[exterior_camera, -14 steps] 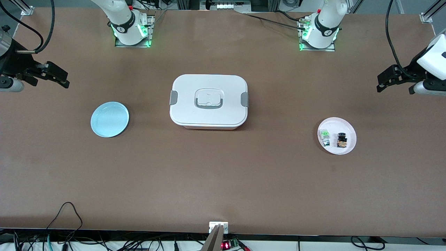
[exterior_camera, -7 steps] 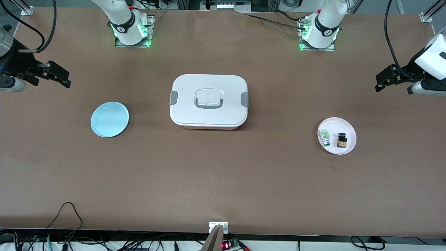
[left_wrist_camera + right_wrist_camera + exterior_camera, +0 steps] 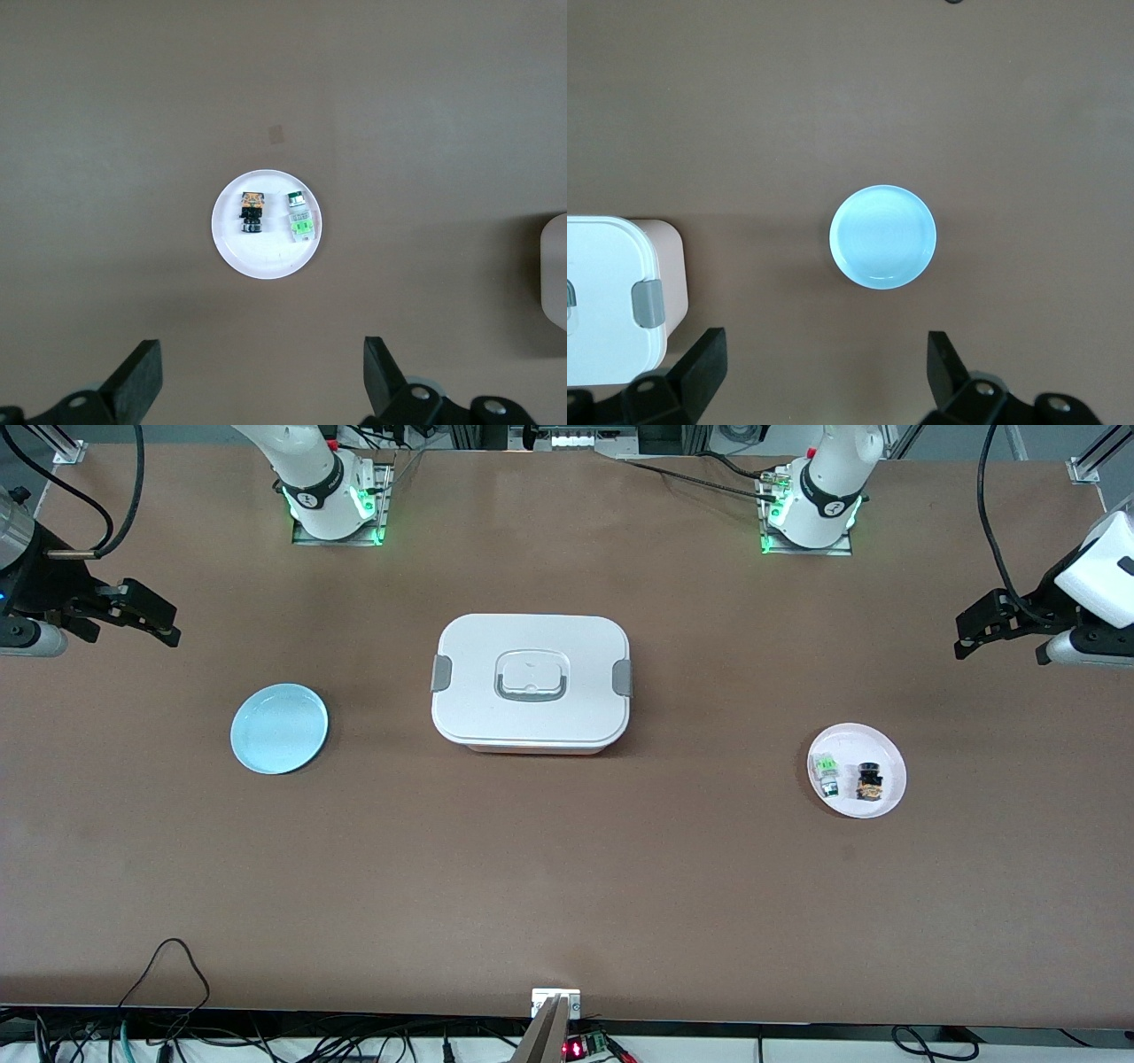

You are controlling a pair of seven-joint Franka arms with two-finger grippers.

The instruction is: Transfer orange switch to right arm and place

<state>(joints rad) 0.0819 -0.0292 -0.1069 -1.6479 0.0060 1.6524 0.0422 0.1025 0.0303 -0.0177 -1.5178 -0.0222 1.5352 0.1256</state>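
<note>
A wide brown table is filling the scene, with a closed white lidded box sitting at its middle. Toward the left arm's end, a white plate is carrying two small parts lying side by side: the orange switch and, just beside it on the side toward the box, a green-and-white switch. Toward the right arm's end, a light blue plate is lying bare.

The orange switch is looking light, hard and rigid, and probably a little slick on its rounded black body; being so small, it could roll or tip. Judging from its shape, the fingers should be closing across the body's narrow width, keeping clear of its green neighbour.

The left gripper is hanging high over the table's edge at its own end, with its jaws spread wide and nothing between them, and its wrist camera is looking straight down on the white plate. The right gripper is waiting over its end, likewise spread wide and empty, looking down on the blue plate.
</note>
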